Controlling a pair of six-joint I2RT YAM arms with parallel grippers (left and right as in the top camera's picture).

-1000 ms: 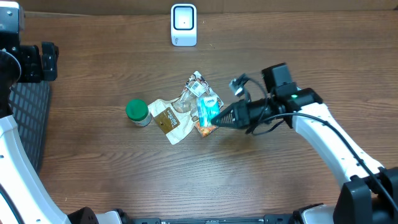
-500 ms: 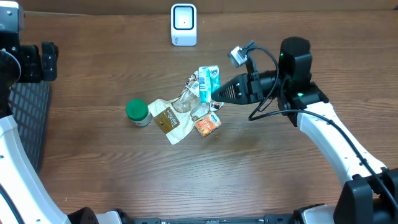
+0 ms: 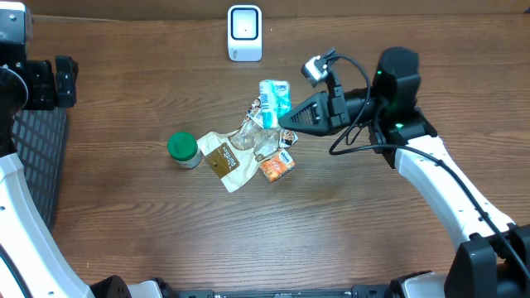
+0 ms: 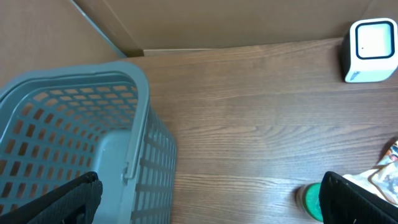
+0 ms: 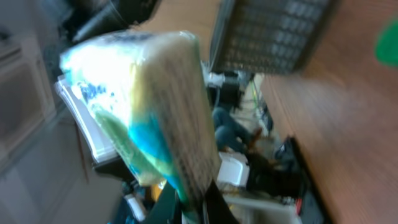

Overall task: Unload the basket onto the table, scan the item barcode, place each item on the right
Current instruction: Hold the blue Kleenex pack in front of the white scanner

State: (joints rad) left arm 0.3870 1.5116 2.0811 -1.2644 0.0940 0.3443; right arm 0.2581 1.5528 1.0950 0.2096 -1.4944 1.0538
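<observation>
The table [image 3: 166, 240] is brown wood-grain, smooth, with a low sheen. The scanner [image 3: 244, 33] is white glossy plastic. The basket [image 4: 74, 124] is grey moulded plastic, matt, with perforated walls. The teal-and-white packet [image 3: 274, 101] is shiny plastic film. The crumpled wrappers [image 3: 228, 157] are creased glossy film, partly clear. The jar lid [image 3: 181, 146] is smooth green plastic.

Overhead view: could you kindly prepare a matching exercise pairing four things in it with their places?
Things:
1. blue packet
2. green-lidded jar
3. white scanner
4. orange packet

Places:
A. at the far edge of the table
B. lying flat by the wrappers
C. standing beside the wrappers
D. held up by the right gripper

Pairs: 1-D, 2-C, 3-A, 4-B.
</observation>
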